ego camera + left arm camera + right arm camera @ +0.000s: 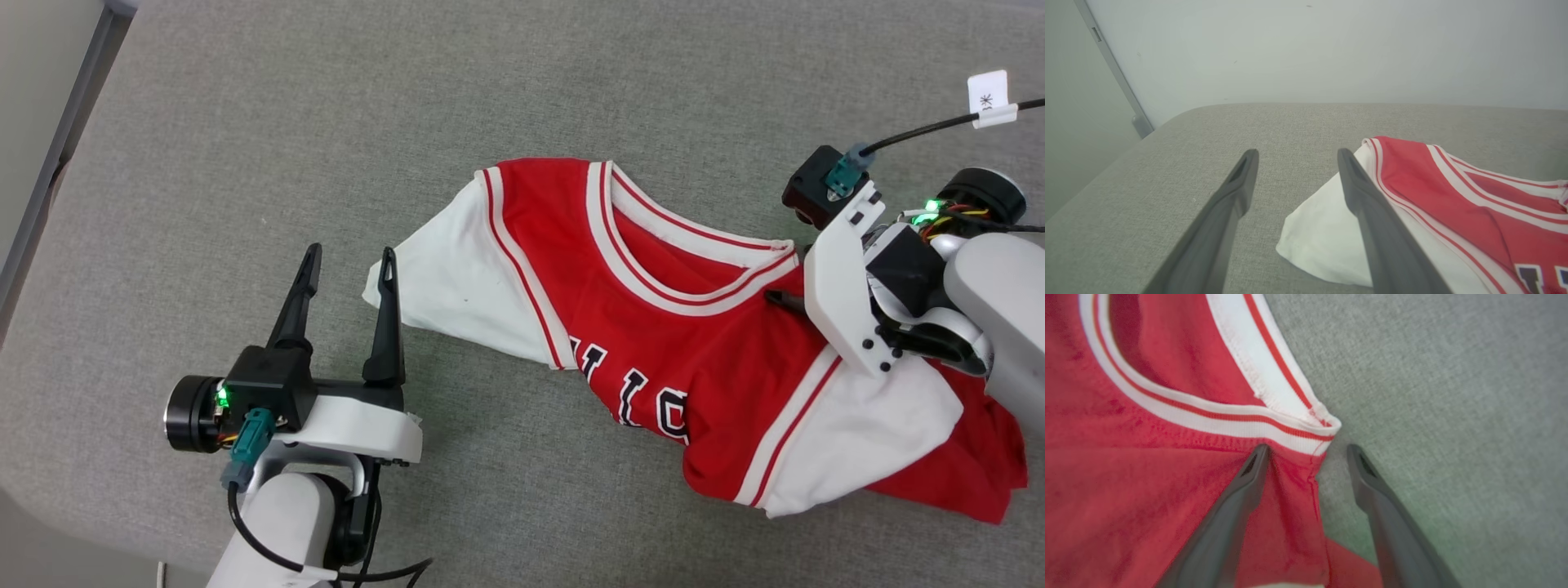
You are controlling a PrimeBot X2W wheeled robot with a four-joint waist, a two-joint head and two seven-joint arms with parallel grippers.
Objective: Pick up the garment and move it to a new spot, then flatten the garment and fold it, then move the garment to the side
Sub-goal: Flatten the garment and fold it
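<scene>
Left tool (351, 251) stands spread, 1 finger over the white sleeve tip of the garment (653, 343), which lies rumpled on the grey bench (326, 122). Right tool (1307, 448), also spread, straddles the collar corner.

The red jersey-style shirt (653, 327) with white short sleeves lies chest side up, rumpled and slanted, running from the centre of the head view down to its lower right. It rests on a grey woven surface (326, 122). Its red-and-white striped collar (678, 300) gapes open toward the upper right. One white sleeve (457, 278) spreads flat toward the centre left. The other sleeve (865, 425) lies over bunched red cloth at the lower right. Black white-outlined letters (645, 400) sit at the chest's lower edge, partly cut off by a fold.
</scene>
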